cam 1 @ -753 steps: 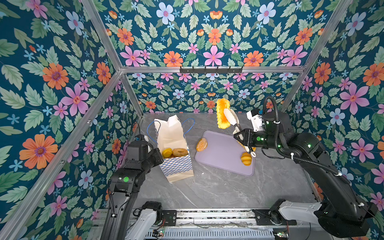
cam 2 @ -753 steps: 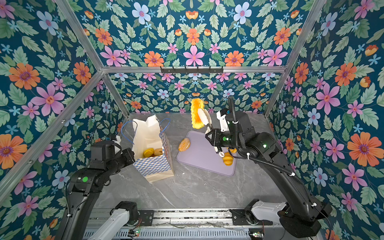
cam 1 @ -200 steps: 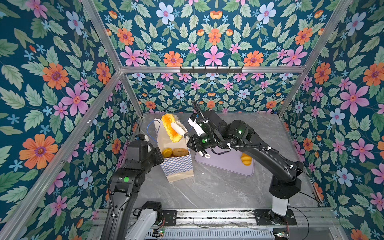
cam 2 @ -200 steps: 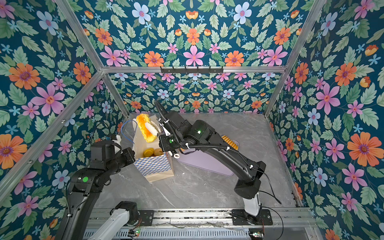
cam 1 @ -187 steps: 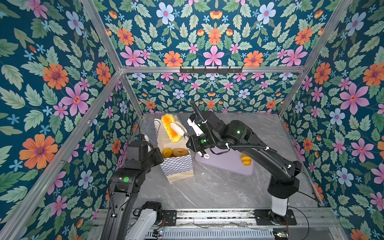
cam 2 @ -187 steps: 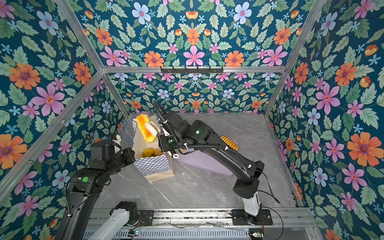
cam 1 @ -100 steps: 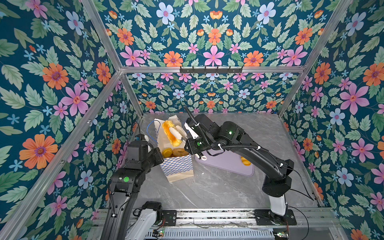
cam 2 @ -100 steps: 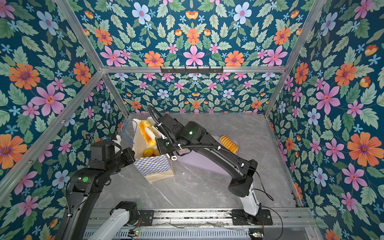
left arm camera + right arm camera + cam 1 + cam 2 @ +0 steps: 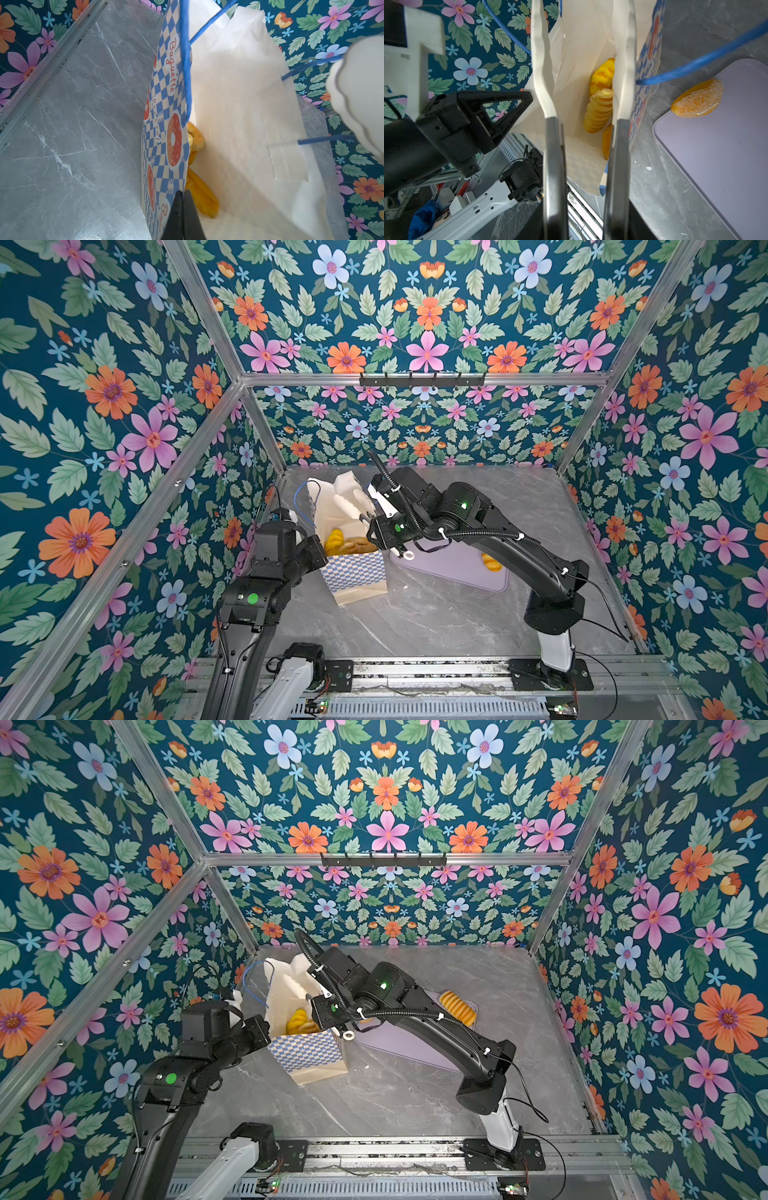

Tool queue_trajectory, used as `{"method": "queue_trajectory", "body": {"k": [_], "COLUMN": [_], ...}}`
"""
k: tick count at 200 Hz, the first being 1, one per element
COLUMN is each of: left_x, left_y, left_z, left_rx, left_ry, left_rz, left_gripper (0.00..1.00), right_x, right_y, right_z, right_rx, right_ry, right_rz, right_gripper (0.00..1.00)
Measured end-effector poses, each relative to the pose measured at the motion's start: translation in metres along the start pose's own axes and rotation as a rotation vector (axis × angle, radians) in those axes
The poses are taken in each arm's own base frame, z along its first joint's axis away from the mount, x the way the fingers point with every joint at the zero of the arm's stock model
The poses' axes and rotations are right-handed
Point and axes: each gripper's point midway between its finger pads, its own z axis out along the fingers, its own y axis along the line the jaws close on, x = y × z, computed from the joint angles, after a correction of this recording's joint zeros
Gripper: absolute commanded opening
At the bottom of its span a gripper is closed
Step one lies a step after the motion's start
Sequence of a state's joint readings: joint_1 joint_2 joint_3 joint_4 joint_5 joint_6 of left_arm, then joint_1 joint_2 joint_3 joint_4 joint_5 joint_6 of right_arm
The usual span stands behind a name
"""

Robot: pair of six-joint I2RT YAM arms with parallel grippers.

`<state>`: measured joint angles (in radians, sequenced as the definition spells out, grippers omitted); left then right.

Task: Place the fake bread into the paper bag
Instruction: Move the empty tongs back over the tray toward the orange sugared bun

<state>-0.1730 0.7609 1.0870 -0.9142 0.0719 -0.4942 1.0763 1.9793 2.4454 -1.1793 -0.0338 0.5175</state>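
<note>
The bag [image 9: 353, 572] stands open under the right gripper [image 9: 582, 31], whose jaws are spread and empty just above its mouth. The tray [image 9: 457, 574] lies off to one side of them, outside the bag. The left gripper [image 9: 182, 199] has its jaws pressed together on the bag's checkered wall at the rim, seemingly to steady the mouth. Straight below the right jaws a loaf [image 9: 598, 110] lies inside the bag, clear of both fingers, so this looks like the release step of one drop. On the tray wait a second loaf [image 9: 457, 1006], a bun [image 9: 697, 99] and a roll [image 9: 491, 562]. Next, I judge, the right jaws must lift clear of the blue cord [image 9: 695, 60] and reach for the bun, the piece nearest them.
</note>
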Motion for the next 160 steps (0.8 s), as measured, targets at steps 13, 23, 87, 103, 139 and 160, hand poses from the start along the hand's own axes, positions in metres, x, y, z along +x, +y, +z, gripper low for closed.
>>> {"method": "queue_trajectory", "body": {"k": [13,23,87,103,139,160], "left_x": [0.0,0.0,-0.001,-0.001,-0.001,-0.001], "left_y": [0.0,0.0,-0.001,-0.001,-0.001,-0.001], "left_z": [0.0,0.0,-0.001,-0.001,0.0,0.0], "left_rx": [0.0,0.0,0.001,0.0,-0.001,-0.001], "left_ry": [0.0,0.0,-0.001,0.001,0.003,0.003], "left_rz": [0.0,0.0,0.0,0.0,0.0,0.0], "left_gripper": [0.04,0.04,0.05,0.05,0.05,0.05], "right_x": [-0.002,-0.004,-0.012,-0.013,-0.014,-0.014], "right_y": [0.002,0.003,-0.012,-0.021,-0.054,-0.083], "right_z": [-0.006,-0.013,-0.067,-0.078,-0.099,-0.109], "right_rx": [-0.005,-0.009,0.04,0.065,0.124,0.153], "right_ry": [-0.012,-0.026,-0.154,-0.188,-0.253,-0.289], "right_rz": [-0.002,-0.003,-0.01,-0.008,0.031,0.099], "right_gripper": [0.43,0.42,0.4,0.4,0.4,0.4]}}
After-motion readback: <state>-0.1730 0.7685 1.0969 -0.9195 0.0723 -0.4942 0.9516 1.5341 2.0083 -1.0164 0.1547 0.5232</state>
